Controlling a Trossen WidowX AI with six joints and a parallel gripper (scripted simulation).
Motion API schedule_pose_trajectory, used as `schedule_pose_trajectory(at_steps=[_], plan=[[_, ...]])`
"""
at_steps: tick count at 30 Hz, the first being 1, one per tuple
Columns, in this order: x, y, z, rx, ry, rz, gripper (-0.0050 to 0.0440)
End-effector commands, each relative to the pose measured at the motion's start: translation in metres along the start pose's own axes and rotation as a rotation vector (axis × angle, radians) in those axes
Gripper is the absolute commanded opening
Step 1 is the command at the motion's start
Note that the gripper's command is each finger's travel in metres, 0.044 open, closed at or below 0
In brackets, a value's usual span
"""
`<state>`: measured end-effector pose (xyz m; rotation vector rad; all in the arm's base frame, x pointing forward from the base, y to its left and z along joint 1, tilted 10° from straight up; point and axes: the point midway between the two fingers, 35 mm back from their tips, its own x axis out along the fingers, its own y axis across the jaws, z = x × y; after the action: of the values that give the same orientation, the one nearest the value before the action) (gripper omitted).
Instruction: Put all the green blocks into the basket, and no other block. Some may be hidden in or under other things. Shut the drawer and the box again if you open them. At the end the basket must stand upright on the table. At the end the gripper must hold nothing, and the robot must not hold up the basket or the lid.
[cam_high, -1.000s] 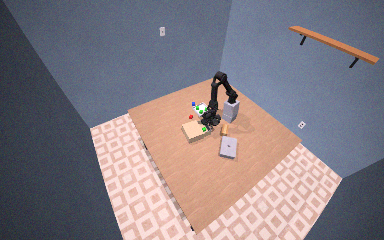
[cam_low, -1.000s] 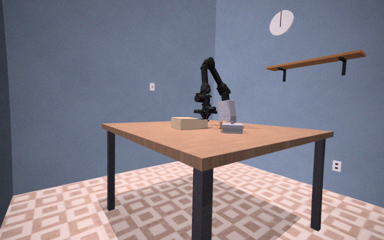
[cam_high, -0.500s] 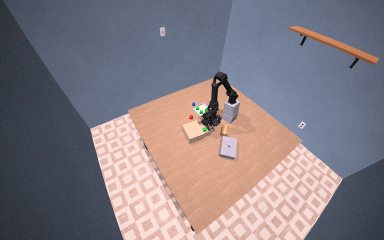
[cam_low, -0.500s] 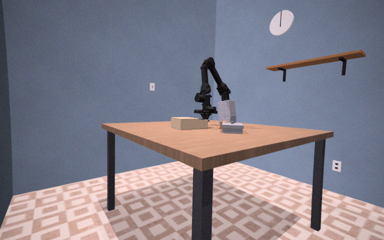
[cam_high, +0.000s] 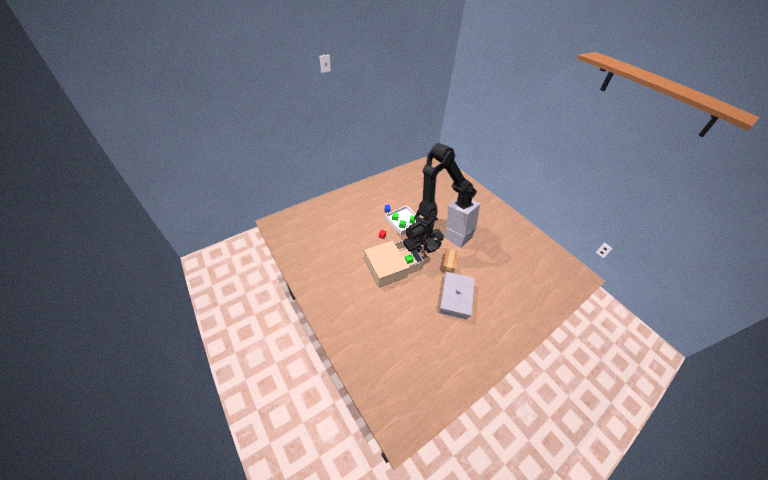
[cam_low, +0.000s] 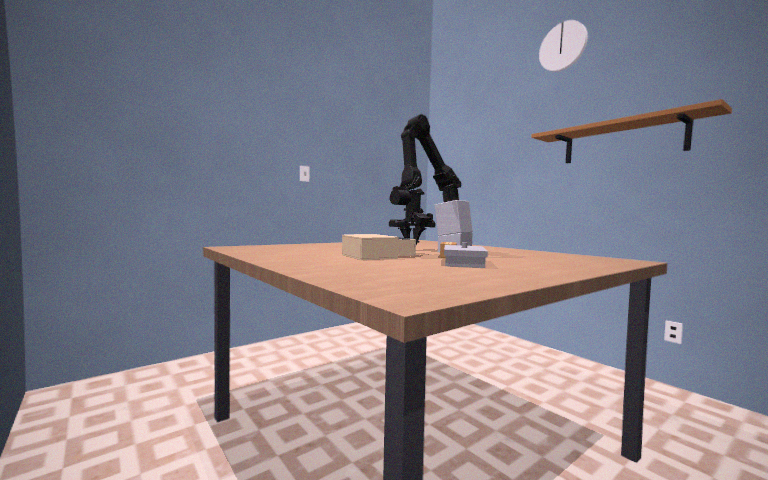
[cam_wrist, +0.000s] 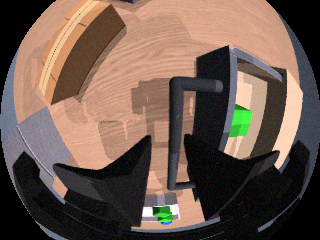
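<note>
While the grey lidded box (cam_high: 457, 294) sits nearest on the wooden desk (cam_high: 396, 362), the tan drawer unit (cam_high: 386, 263) stands open at its ten o'clock, a green block (cam_high: 408, 258) lying in the pulled-out drawer. Just above the handle, the black gripper (cam_high: 419, 244) hangs with fingers partly apart, holding nothing. Farther back, the white basket (cam_high: 405, 210) holds more green blocks (cam_high: 402, 223).

Green blocks (cam_high: 408, 259): four. Red block (cam_high: 382, 233): one. Blue block (cam_high: 387, 208): one.
</note>
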<state>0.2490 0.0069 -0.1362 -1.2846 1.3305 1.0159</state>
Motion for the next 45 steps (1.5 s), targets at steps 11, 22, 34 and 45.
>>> schedule_pose_trajectory(at_steps=[11, 22, 34, 45], plan=[[-0.026, 0.002, 0.0, 0.003, -0.003, 0.005, 0.0148], [-0.055, 0.001, 0.0, 0.003, -0.003, 0.005, 0.0148], [-0.082, 0.001, 0.0, 0.003, -0.003, 0.005, 0.0148], [-0.092, -0.018, 0.004, 0.136, -0.002, 0.005, 0.0243]])
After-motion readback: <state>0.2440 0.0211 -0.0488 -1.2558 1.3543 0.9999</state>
